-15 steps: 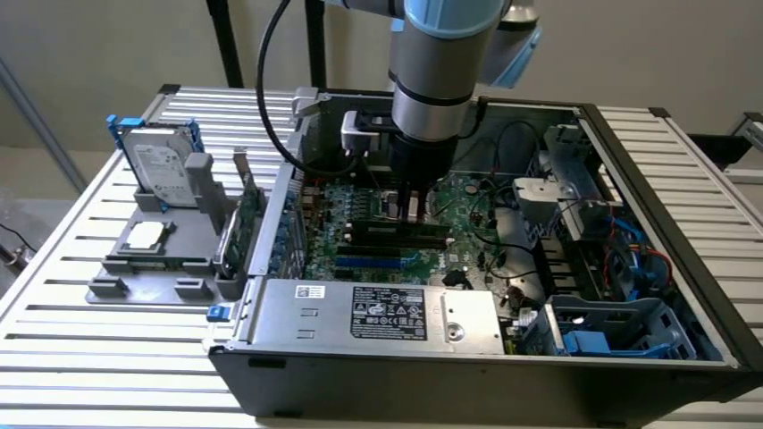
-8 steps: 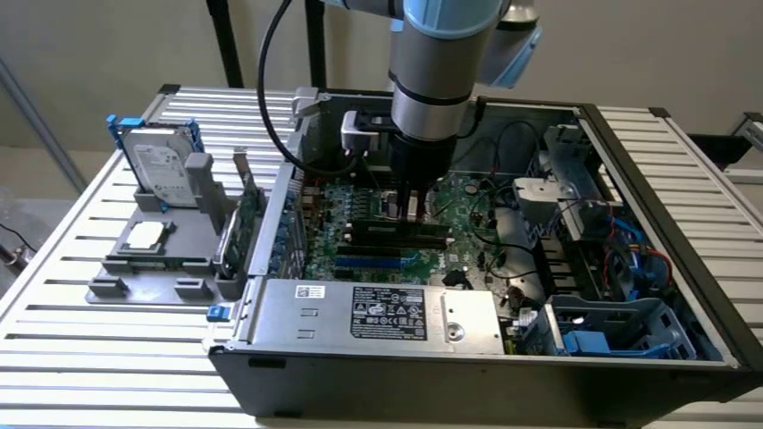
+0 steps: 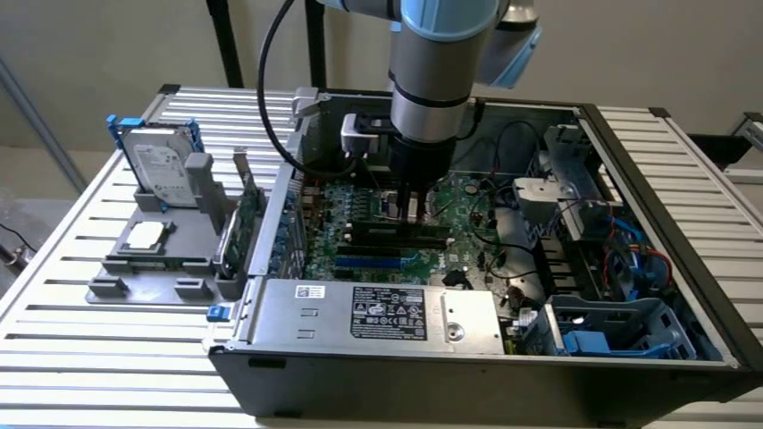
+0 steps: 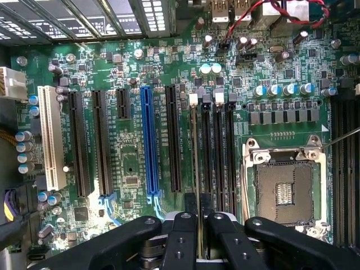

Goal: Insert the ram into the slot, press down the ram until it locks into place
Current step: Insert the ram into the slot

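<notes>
The ram (image 4: 196,169) shows edge-on in the wrist view as a thin stick standing in the slot (image 4: 194,101), the outermost of a bank of long memory sockets with white and black end clips beside the CPU socket. My gripper (image 4: 201,239) sits over about the middle of the stick, with a black finger (image 4: 183,239) close on each side of it. In the exterior view the gripper (image 3: 413,211) reaches down into the open computer case, just above the dark stick (image 3: 399,234) lying along the motherboard. I cannot tell if the end clips are latched.
An empty CPU socket (image 4: 284,191) lies beside the memory sockets, and a blue card slot (image 4: 148,140) on the other side. The power supply (image 3: 370,313) and drive cage (image 3: 608,326) crowd the case. Outside it, a grey fixture holds a hard drive (image 3: 161,170) and a green bracketed card (image 3: 245,223).
</notes>
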`<state>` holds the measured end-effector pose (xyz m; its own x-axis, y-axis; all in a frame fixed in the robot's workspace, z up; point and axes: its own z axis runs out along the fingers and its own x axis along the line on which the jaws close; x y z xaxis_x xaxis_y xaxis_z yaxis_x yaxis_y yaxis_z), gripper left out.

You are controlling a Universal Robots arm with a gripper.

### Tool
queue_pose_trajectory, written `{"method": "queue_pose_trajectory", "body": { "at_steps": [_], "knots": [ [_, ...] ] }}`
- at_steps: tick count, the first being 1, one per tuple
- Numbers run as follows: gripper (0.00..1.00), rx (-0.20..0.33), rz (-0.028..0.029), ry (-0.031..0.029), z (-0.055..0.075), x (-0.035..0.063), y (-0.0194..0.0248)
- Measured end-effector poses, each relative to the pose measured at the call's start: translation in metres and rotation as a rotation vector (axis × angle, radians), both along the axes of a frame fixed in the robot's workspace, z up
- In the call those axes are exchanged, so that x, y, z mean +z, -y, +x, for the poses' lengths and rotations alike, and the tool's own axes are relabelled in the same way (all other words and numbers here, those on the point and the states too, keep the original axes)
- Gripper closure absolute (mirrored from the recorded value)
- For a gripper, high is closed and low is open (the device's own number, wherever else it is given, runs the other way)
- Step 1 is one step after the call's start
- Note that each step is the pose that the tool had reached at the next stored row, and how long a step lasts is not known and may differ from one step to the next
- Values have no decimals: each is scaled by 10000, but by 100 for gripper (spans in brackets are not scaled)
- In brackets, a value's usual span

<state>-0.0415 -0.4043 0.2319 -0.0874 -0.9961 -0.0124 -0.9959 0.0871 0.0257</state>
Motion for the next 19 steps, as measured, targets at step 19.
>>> {"method": "queue_pose_trajectory", "body": {
  "at_steps": [19],
  "knots": [
    [86, 69, -46, 2, -15, -54, -33]
  ]
}}
